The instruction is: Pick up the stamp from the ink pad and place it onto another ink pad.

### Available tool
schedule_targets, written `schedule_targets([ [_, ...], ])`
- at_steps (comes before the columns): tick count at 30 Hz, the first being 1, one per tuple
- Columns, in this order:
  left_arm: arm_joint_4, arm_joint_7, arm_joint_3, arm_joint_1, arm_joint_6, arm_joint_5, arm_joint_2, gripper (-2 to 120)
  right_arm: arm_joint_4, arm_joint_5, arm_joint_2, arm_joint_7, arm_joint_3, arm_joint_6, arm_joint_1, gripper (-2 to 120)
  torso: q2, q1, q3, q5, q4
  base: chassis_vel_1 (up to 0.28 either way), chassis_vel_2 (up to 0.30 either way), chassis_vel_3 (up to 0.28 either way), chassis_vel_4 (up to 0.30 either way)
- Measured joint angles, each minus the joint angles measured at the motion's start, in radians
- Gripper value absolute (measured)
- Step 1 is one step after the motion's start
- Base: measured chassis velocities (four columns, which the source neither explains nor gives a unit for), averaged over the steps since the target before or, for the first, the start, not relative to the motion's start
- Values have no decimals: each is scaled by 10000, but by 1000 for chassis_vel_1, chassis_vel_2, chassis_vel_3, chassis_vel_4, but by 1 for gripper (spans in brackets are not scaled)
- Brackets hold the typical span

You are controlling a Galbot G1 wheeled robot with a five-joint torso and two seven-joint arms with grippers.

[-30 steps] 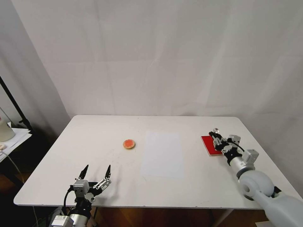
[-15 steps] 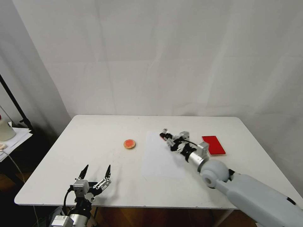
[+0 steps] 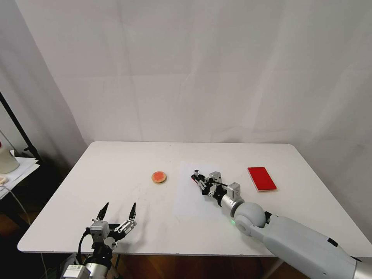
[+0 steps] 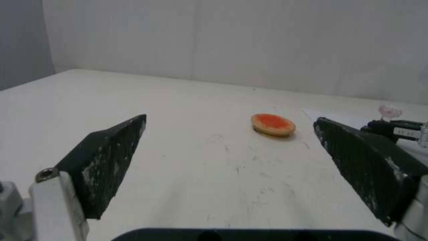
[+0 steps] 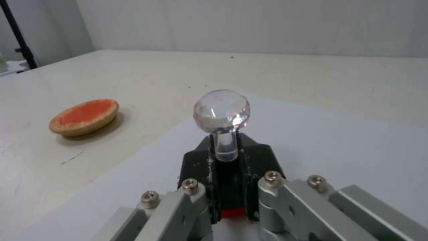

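Head view. The right gripper [image 3: 197,179], just right of frame centre over a white paper sheet [image 3: 199,201], pinches the stamp [image 3: 196,171], whose clear knob stands upright above the closed fingertips. The round ink pad [image 3: 159,177] lies to the left of the stamp at about the same height in the frame, apart from it, on the bare table [image 3: 116,162]. The red rectangular ink pad [image 3: 262,178], at right of centre, is bare. The left gripper [image 3: 117,212], lower left, has its jaws spread and holds nothing.

Left wrist view. Between the two dark, wide-apart fingers [image 4: 107,160] the round pad [image 4: 273,124] sits just right of centre; the knob [image 4: 389,110] shows at the right edge.

Right wrist view. The knob [image 5: 221,112] rises at centre from the pressed-together black jaws; the round pad [image 5: 85,117] lies at middle left, so by this judgement the carry runs leftward, and the right arm is the nearer.
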Motion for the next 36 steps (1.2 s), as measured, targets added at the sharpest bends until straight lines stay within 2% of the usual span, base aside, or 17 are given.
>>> schedule_targets([
  [5, 0, 0, 0, -1, 0, 0, 0, 100, 314, 236, -28, 17, 61, 114, 398, 9, -1, 1, 3, 2, 1, 0, 0, 0, 0],
  [10, 0, 0, 0, 0, 0, 0, 0, 100, 661, 641, 80, -7, -496, 142, 1417, 9, 0, 1, 2, -1, 1, 0, 0, 0, 0],
  [13, 0, 0, 0, 0, 0, 0, 0, 100, 179, 755, 890, -58, -1161, 140, 2226, 9, -1, 1, 2, -1, 3, 0, 0, 0, 0],
  [14, 0, 0, 0, 0, 0, 0, 0, 100, 179, 755, 890, -58, -1161, 140, 2226, 9, -1, 1, 2, -1, 3, 0, 0, 0, 0],
  [17, 0, 0, 0, 0, 0, 0, 0, 100, -652, 685, 1842, -148, -1668, 140, 2561, 9, -1, 2, 3, -2, 5, 0, 0, 0, 0],
  [22, 0, 0, 0, 0, 0, 0, 0, 100, -1265, 528, 2582, -192, -2083, 143, 2710, 9, -1, 2, 3, -4, 3, 0, 0, 0, 0],
  [26, 0, 0, 0, 0, 0, 0, 0, 100, -1513, 464, 2814, -192, -2195, 143, 2767, 9, -1, 2, 2, -3, 3, 0, 0, 0, 0],
  [36, 0, 0, 0, 0, 0, 0, 0, 100, -1513, 465, 2769, -161, -2378, 142, 2760, 9, -1, 1, 2, 1, 0, 0, 0, 0, 0],
])
